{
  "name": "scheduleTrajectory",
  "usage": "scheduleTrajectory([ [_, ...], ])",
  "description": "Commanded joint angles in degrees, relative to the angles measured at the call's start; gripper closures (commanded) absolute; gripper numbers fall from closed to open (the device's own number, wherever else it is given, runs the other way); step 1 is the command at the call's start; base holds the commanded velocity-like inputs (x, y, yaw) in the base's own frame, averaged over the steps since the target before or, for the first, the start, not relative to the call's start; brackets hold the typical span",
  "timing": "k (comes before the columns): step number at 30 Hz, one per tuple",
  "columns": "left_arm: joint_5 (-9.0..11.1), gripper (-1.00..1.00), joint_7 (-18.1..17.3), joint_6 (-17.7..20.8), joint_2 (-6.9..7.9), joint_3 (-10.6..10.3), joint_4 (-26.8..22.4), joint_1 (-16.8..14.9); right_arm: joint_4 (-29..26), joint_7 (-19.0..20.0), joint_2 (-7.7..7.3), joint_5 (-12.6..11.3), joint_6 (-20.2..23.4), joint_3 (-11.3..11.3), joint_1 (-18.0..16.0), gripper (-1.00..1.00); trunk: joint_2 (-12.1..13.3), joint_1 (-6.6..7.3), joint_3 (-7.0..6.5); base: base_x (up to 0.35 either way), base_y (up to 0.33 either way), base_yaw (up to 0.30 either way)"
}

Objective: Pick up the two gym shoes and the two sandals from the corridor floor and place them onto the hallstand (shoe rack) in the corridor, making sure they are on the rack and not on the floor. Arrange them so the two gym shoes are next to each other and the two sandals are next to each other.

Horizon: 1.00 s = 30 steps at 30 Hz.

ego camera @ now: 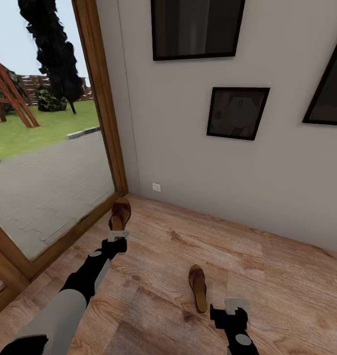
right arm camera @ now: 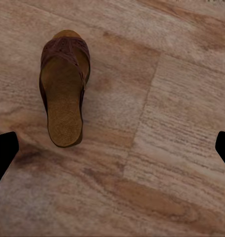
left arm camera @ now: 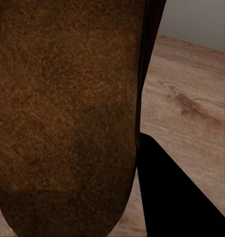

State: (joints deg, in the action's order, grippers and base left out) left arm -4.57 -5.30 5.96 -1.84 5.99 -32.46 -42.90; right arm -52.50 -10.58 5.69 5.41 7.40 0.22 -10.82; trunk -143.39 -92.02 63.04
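In the head view the left gripper (ego camera: 118,235) is at the end of the left arm (ego camera: 84,281), which stretches forward and upward over the corridor floor (ego camera: 267,276) toward the wooden window frame (ego camera: 106,118). It holds one sandal (ego camera: 121,214) by its heel end, and the toe of this sandal points toward the corner of the grey wall (ego camera: 188,148). From the left wrist view the same sandal (left arm camera: 67,113) is very close to the camera, so one sees mostly its grainy brown footbed; a piece of the floor (left arm camera: 191,113) shows beside it.

The second sandal (ego camera: 198,287) lies flat on the planks, near the right gripper (ego camera: 236,309) and slightly ahead of it. The right wrist view shows more: the cut-out pattern on the upper of this sandal (right arm camera: 64,94) and its cork-coloured insole. The two black fingertips (right arm camera: 3,153) stand at the opposite edges of that picture, wide apart, with nothing between them. The right arm is low, and its gripper looks down at the floor (right arm camera: 181,163).

Three dark picture frames (ego camera: 238,112) hang on the wall.
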Motion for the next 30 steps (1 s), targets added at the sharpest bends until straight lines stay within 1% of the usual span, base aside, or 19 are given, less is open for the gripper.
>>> scheduleTrajectory([
  [1, -0.74, 1.00, -0.50, 0.92, -0.26, 0.51, -0.16, -0.51, -0.07, -0.23, 0.21, 0.56, 1.56, 0.02, -1.02, -1.00, -0.02, 0.01, 0.06, 0.000, 0.000, 0.000],
  [2, -0.76, 1.00, -0.49, 1.82, -0.53, 0.51, -0.25, -1.23, -0.02, -0.30, 0.54, 0.53, 3.34, 0.03, -2.89, -1.00, -0.02, 0.01, 0.06, 0.000, 0.000, 0.000],
  [5, -0.83, 1.00, -0.50, 2.73, -0.79, 0.55, -0.68, -1.94, 0.02, -0.34, 0.91, 0.50, 5.70, 0.04, -5.66, -1.00, -0.02, 0.01, 0.06, 0.000, 0.000, 0.000],
  [8, -0.85, 1.00, -0.53, 3.03, -0.88, 0.53, -1.17, -1.97, 0.02, -0.33, 1.04, 0.49, 6.56, 0.04, -6.67, -1.00, -0.02, 0.01, 0.06, 0.000, 0.000, 0.000],
  [12, -0.87, 1.00, -0.63, 3.21, -0.92, 0.46, -1.76, -1.71, 0.08, -0.26, 1.12, 0.51, 7.16, 0.15, -7.38, -1.00, -0.02, 0.01, 0.06, 0.000, 0.000, 0.000],
  [22, -0.87, 1.00, -0.78, 3.05, -0.90, 0.43, -2.15, -0.92, 0.26, -0.15, 1.24, 0.56, 7.36, 0.18, -7.71, -1.00, -0.02, 0.01, 0.06, 0.004, 0.000, 0.000],
  [25, -0.68, 1.00, -0.86, 2.94, -0.83, 0.50, -2.10, -0.88, 2.35, -0.15, 1.25, 0.56, 7.37, 0.21, -7.73, -1.00, -0.02, 0.01, 0.06, 0.260, 0.000, 0.000],
  [30, -0.67, 1.00, -0.87, 2.98, -0.80, 0.50, -2.08, -0.94, 3.22, -0.16, 1.26, 0.56, 7.29, 0.22, -7.73, -1.00, -0.02, 0.01, 0.13, 0.309, 0.000, 0.000],
])
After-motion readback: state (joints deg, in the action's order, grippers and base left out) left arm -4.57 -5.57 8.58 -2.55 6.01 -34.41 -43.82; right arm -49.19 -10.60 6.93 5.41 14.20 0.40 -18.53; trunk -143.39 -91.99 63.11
